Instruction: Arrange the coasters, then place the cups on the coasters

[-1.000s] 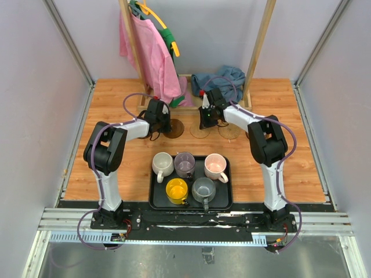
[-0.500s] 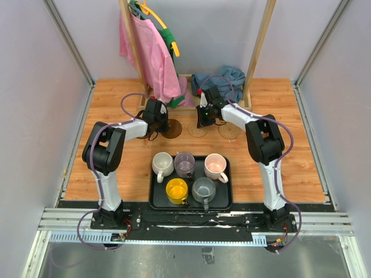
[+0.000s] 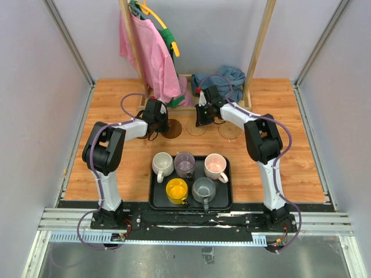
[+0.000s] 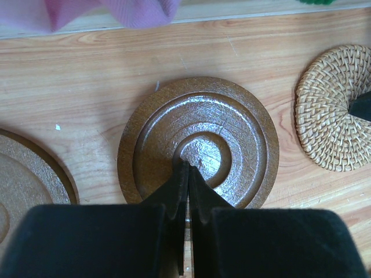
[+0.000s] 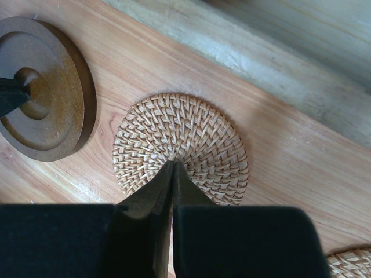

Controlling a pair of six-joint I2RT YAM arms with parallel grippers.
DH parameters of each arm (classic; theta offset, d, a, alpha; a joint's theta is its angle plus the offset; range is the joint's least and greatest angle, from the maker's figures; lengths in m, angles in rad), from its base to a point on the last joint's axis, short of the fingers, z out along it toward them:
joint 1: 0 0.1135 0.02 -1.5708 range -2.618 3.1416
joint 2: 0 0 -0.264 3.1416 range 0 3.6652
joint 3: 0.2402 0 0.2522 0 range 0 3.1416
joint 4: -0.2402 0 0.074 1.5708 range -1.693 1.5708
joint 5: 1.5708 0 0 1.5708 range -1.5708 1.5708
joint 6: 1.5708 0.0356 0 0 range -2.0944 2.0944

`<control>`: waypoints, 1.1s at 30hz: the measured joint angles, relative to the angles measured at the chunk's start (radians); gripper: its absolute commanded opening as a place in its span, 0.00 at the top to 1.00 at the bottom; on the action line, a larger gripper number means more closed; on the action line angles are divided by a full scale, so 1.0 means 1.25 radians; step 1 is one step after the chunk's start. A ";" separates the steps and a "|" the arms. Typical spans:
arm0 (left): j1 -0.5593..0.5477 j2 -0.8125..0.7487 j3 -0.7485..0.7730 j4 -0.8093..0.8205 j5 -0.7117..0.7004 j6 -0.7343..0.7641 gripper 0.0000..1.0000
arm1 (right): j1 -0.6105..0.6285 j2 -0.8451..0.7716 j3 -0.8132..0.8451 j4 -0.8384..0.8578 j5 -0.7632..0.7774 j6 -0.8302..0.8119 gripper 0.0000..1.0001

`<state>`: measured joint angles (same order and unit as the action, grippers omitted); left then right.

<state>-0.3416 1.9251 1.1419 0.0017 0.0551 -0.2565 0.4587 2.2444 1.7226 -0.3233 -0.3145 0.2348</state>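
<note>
My left gripper (image 4: 188, 166) is shut, its tips resting on the centre of a dark brown coaster (image 4: 232, 121) on the wooden table. A second brown coaster (image 4: 23, 174) lies to its left. My right gripper (image 5: 174, 164) is shut too, tips down on the middle of a tan woven coaster (image 5: 191, 127); another woven coaster (image 5: 351, 263) shows at the corner. In the top view both grippers (image 3: 157, 119) (image 3: 203, 117) sit at the back by these coasters. Cream (image 3: 162, 164), purple (image 3: 184, 164), pink (image 3: 215, 166), yellow (image 3: 177, 189) and grey (image 3: 203, 188) cups stand in the tray.
The black tray (image 3: 223, 200) lies at the near edge between the arm bases. A wooden rack post (image 3: 258, 43) and its base rail stand just behind the coasters, with a pink garment (image 3: 148, 52) hanging and a blue cloth (image 3: 223, 78) heaped.
My right gripper has slid a little to the left, and the woven coaster under it has come nearer the dark brown one. The left gripper has barely moved.
</note>
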 measured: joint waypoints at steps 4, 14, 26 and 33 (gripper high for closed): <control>0.000 0.000 0.000 0.000 0.001 -0.003 0.96 | 0.000 -0.005 -0.005 0.000 0.001 0.000 0.97; 0.002 0.000 0.000 0.001 -0.002 -0.014 0.96 | 0.022 -0.079 -0.053 -0.027 0.028 -0.004 0.96; 0.006 0.000 0.000 0.005 -0.008 -0.023 0.96 | 0.022 -0.141 -0.086 -0.038 0.132 -0.007 0.97; 0.008 0.000 0.001 0.014 -0.010 -0.027 0.96 | 0.018 -0.182 -0.136 -0.043 0.228 -0.005 0.97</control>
<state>-0.3313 1.9247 1.1427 0.0196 0.0429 -0.2901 0.4816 2.0167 1.5528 -0.3767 -0.0292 0.2291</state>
